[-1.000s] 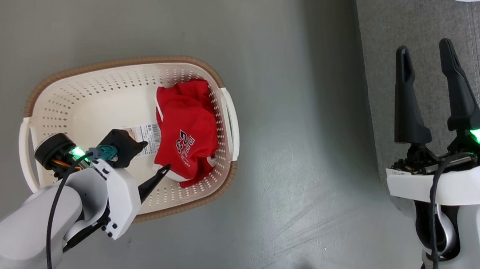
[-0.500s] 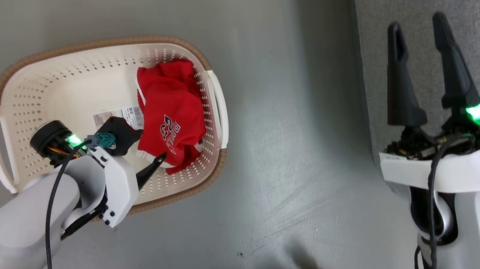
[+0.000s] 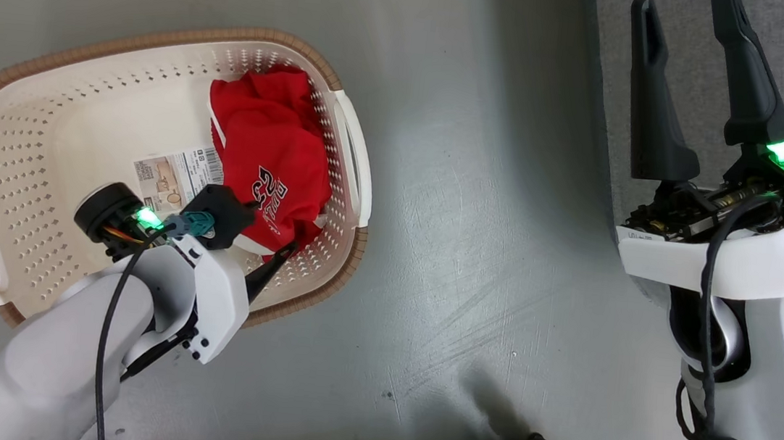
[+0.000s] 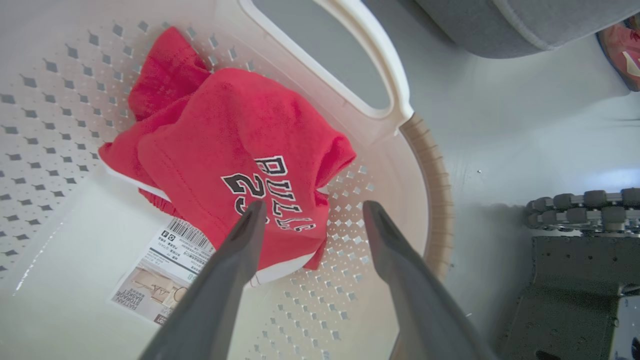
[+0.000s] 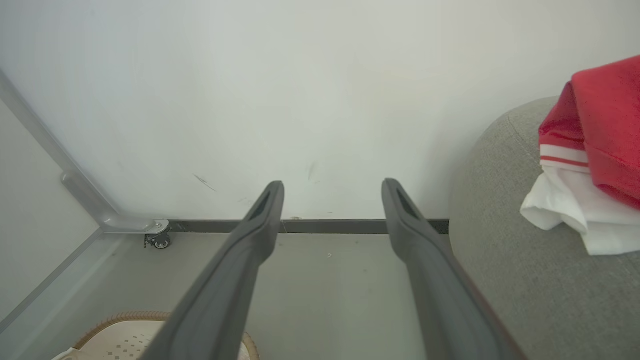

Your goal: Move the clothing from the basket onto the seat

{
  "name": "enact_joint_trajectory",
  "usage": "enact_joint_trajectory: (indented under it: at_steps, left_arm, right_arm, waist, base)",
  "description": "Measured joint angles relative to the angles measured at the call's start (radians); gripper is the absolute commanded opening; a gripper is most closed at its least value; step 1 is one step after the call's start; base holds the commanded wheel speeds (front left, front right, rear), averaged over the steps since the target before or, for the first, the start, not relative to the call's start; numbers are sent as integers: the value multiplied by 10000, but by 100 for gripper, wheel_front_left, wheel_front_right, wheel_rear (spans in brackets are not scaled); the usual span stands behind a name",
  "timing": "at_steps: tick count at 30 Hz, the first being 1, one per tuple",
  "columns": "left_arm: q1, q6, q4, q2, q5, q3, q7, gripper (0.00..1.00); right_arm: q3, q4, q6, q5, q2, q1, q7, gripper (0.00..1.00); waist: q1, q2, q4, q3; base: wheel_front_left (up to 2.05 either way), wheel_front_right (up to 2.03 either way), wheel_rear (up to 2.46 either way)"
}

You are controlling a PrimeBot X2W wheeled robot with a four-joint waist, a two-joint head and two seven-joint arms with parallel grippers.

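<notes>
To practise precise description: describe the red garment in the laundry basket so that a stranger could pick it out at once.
On the grey floor stands an oval cream-white laundry basket with a brown rim. Inside, by one handle, beside a barcode label, lies a small red garment. Unlike the red-and-white jersey on the sofa, it carries black-and-white lettering and 23.

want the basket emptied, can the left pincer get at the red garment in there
Probably yes: the open left pincer hangs just above the red garment in the basket, with nothing between.
</notes>
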Motion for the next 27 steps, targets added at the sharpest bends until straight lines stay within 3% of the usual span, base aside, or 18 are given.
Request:
enact_joint_trajectory:
  at_steps: [27]
  left_arm:
    - [-673,0,270,-61,54,-355,-353,100]
  right_arm:
    - [-27,44,0,111,-4,-377,-25,100]
  waist:
    - [1,0,-104,731]
  base:
    - [0,0,0]
